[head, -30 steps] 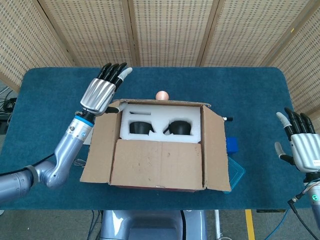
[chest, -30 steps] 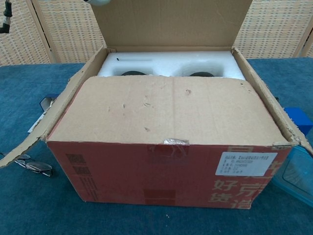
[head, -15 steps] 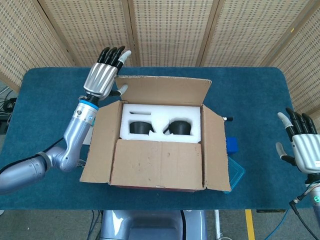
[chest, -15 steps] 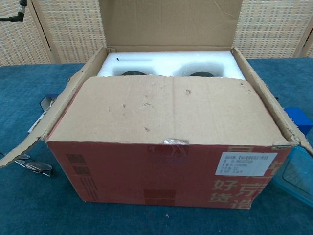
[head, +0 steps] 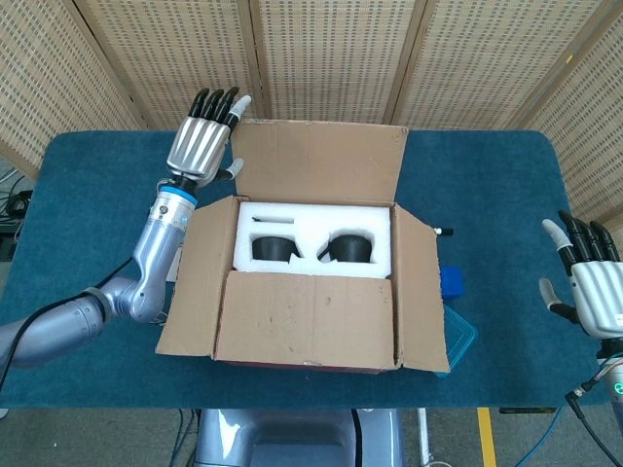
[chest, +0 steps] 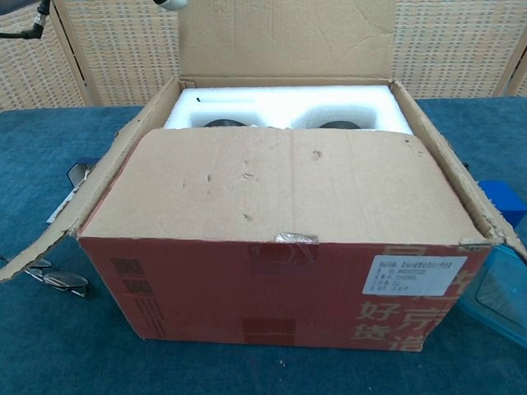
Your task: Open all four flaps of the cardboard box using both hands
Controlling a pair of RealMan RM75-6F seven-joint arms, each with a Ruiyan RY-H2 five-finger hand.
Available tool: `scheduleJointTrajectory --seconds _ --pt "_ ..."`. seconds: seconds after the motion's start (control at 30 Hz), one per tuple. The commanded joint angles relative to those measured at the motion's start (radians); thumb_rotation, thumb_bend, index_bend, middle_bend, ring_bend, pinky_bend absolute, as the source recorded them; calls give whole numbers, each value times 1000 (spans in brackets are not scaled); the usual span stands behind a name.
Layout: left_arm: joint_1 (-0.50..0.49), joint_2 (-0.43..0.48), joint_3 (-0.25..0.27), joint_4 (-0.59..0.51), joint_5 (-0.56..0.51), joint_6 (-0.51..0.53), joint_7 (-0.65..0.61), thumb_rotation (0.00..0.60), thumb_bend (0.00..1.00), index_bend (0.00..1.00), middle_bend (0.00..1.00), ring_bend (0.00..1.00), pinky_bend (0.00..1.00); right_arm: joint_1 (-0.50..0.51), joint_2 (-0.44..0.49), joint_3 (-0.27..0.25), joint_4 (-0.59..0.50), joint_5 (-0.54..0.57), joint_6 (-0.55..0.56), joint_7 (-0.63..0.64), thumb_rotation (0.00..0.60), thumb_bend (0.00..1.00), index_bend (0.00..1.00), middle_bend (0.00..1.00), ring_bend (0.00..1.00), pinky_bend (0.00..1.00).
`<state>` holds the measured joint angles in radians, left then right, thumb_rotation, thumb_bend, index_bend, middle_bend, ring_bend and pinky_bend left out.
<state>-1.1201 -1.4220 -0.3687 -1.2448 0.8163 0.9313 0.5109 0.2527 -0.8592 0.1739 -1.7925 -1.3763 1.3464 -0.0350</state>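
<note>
While the brown cardboard box (head: 311, 282) sits mid-tabletop (head: 88, 195), left hand (head: 204, 146) with fingers (head: 216, 101) straight and close together beside the raised rear flap (head: 319, 161) (contact unclear), near flap (head: 304, 316) closed, right hand (head: 589, 287) well apart, fingers (head: 582, 235) spread, empty.

A blue-covered counter (head: 487, 165) carries the cardboard box (head: 307, 336), with a blue block (head: 451, 281) and clear container (head: 461, 336) at its right and glasses (chest: 51, 278) at its left.

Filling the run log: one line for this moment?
left hand: open, at far flap | right hand: open, idle | near flap: down
</note>
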Motion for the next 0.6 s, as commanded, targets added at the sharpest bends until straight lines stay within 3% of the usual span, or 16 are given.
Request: scheduleJointTrajectory --seconds 0.03,0.2,0.4,0.6 --pt "0 -3 3 13 -10 -3 4 514 329 0 0 0 0 0 0 -1 -1 -1 -1 -1 600 466 25 0 0 0" --pt "9 7 0 0 -11 -12 -22 515 328 0 0 0 0 1 1 -2 -4 -1 -3 -4 600 466 25 0 0 0" --pt "48 92 -8 -141 -8 -63 -103 521 318 15 0 0 0 4 -1 -3 -8 -3 -9 -10 600 466 25 0 0 0" --pt "108 209 16 -325 48 -93 -169 523 312 127 0 0 0 9 -11 -6 -13 1 -19 -27 600 466 25 0 0 0"
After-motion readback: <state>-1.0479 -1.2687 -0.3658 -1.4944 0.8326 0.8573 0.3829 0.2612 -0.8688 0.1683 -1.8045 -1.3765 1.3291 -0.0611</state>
